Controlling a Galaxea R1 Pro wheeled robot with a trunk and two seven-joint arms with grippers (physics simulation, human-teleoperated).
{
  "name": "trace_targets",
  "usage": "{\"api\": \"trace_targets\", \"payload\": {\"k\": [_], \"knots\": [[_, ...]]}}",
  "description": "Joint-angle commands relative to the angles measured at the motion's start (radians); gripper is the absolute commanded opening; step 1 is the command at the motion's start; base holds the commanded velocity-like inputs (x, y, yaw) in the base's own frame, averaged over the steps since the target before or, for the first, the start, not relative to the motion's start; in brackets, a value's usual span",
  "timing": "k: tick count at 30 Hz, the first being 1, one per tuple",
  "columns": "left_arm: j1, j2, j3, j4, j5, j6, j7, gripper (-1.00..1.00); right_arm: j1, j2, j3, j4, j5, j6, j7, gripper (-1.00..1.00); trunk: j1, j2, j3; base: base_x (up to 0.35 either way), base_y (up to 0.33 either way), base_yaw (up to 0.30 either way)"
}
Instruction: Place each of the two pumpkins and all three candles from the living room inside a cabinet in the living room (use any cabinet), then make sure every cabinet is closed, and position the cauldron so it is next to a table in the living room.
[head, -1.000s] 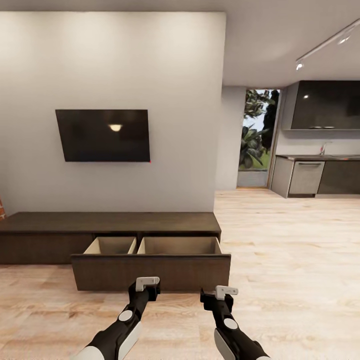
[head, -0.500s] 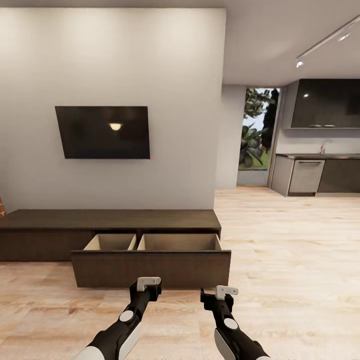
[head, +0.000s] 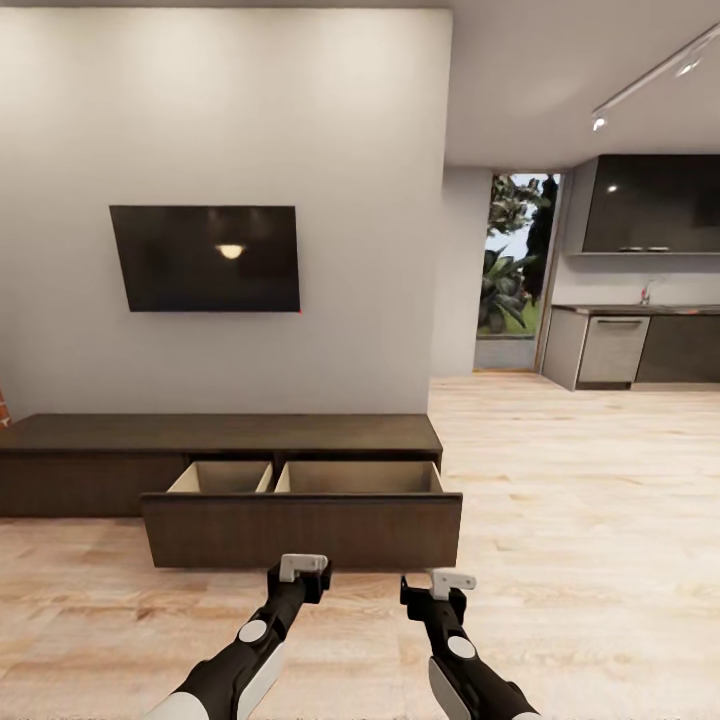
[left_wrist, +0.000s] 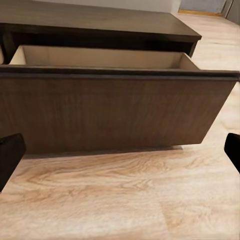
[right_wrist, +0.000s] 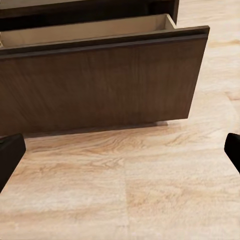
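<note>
- Head view: left gripper (head: 303, 568) and right gripper (head: 452, 579) hang low over the wooden floor (head: 600, 560), jaws spread wide, holding nothing.
- Just beyond, the cabinet (head: 220, 435) stands with its drawer (head: 300, 530) pulled out, visibly empty.
- Risk: advancing could knock the drawer front; pumpkins and candles remain unstowed.
- Behind, a television (head: 205, 258) hangs on the wall.

The floor (head: 600, 480) is light wood planks. A long, low, dark brown cabinet (head: 100, 470) stands on it, right against the grey wall. Its flat top is bare. One wide drawer (head: 300, 530) is pulled out over the floor. Inside, the drawer is pale and split into two boxes. Both boxes look bare as far as can be seen.
</note>
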Motion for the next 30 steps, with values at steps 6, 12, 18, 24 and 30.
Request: {"api": "trace_targets", "payload": {"k": [6, 12, 18, 24, 30], "knots": [[-0.001, 0.001, -0.008, 0.002, 0.009, -0.005, -0.002, 1.00, -0.003, -0.006, 0.011, 0.000, -0.007, -0.002, 0.009, 1.00, 0.023, -0.043, -0.020, 0.000, 0.000, 0.000], [-0.001, 0.000, -0.008, 0.001, 0.009, -0.004, 0.000, 1.00, -0.006, -0.018, 0.005, 0.004, -0.008, 0.002, 0.134, 1.00, 0.046, -0.085, -0.039, 0.000, 0.000, 0.000], [-0.001, 0.001, -0.005, 0.005, 0.010, -0.004, 0.001, 1.00, -0.007, -0.020, 0.006, 0.004, -0.007, 0.001, 0.164, 1.00, 0.069, -0.127, -0.058, 0.000, 0.000, 0.000], [-0.001, 0.000, 0.002, 0.009, 0.011, -0.004, 0.002, 1.00, -0.024, -0.021, 0.004, 0.012, -0.010, 0.005, 0.167, 1.00, 0.092, -0.169, -0.076, 0.000, 0.000, 0.000], [-0.001, 0.001, 0.005, 0.013, 0.011, -0.004, 0.002, 1.00, -0.066, -0.020, -0.010, 0.065, -0.011, 0.009, 0.167, 1.00, 0.115, -0.211, -0.095, 0.000, 0.000, 0.000]]}}
